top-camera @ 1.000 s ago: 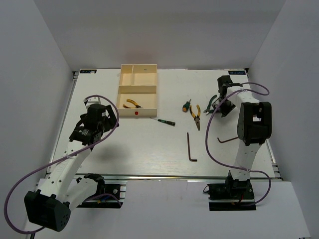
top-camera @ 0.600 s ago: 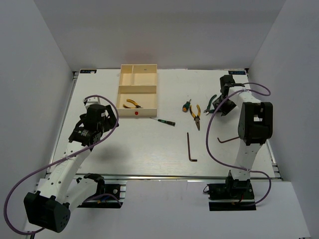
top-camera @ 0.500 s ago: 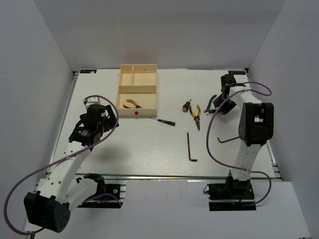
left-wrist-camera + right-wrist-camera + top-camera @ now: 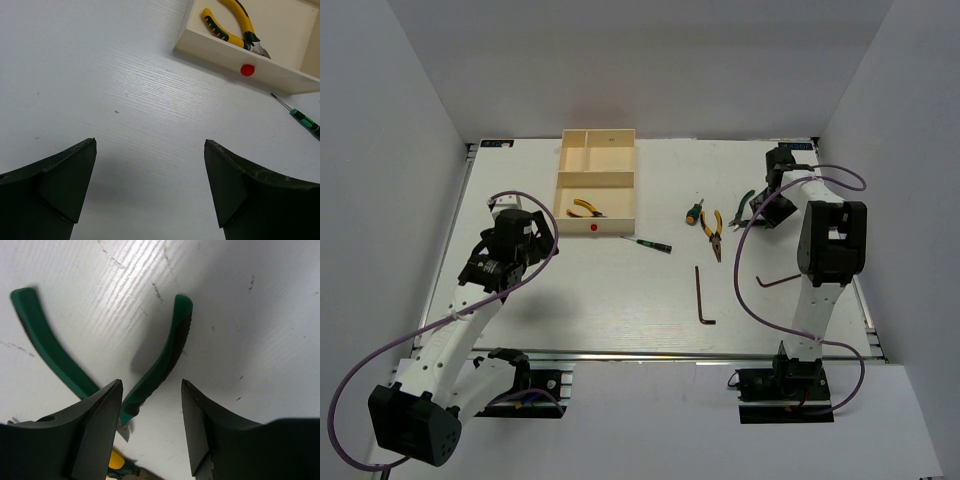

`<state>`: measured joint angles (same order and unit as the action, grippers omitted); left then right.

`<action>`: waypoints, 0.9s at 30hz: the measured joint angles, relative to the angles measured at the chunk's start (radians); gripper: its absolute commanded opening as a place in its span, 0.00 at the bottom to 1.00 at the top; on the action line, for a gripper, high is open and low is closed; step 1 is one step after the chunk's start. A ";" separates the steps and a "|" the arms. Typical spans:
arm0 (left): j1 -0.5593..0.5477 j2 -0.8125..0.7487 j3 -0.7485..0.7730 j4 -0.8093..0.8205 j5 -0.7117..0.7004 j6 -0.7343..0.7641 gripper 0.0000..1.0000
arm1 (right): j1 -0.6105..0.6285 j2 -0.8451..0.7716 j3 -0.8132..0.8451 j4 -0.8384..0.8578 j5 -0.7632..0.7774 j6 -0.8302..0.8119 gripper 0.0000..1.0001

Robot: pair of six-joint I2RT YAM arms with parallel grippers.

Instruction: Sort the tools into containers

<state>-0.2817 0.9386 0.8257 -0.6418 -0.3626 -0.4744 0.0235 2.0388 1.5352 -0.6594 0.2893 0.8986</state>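
Left gripper (image 4: pixel 150 150): spread wide over bare table (image 4: pixel 610 300), holds nothing, unmoved this past second. Cream tray (image 4: pixel 210 50), thin matte walls, already keeps yellow pliers (image 4: pixel 230 22) in its large near compartment. Loose on the white, finely ribbed surface: thin screwdriver (image 4: pixel 650 243), stubby screwdriver (image 4: pixel 694 211), second yellow pliers (image 4: pixel 712 228), L-shaped hex key (image 4: pixel 703 297). Right gripper (image 4: pixel 151 385) has crept slightly farther out; jaws part-spread astride one curved, rubbery handle of green pliers (image 4: pixel 160 360), not clamped. Pickup looks imminent
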 measured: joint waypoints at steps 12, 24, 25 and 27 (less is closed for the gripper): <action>0.000 0.000 0.000 0.001 0.008 0.004 0.98 | -0.004 0.043 -0.002 0.011 -0.005 0.019 0.34; 0.000 0.012 -0.014 0.056 0.156 0.040 0.96 | -0.006 0.011 -0.061 0.082 -0.005 -0.015 0.00; 0.000 0.024 -0.013 0.060 0.174 0.043 0.95 | -0.006 -0.003 -0.081 0.097 -0.005 -0.022 0.00; 0.000 0.056 -0.011 0.064 0.215 0.048 0.94 | -0.006 -0.037 -0.124 0.106 -0.004 -0.051 0.00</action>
<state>-0.2817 0.9947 0.8143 -0.5777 -0.1478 -0.4259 0.0177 2.0014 1.4113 -0.5529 0.2855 0.8471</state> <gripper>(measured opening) 0.950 0.172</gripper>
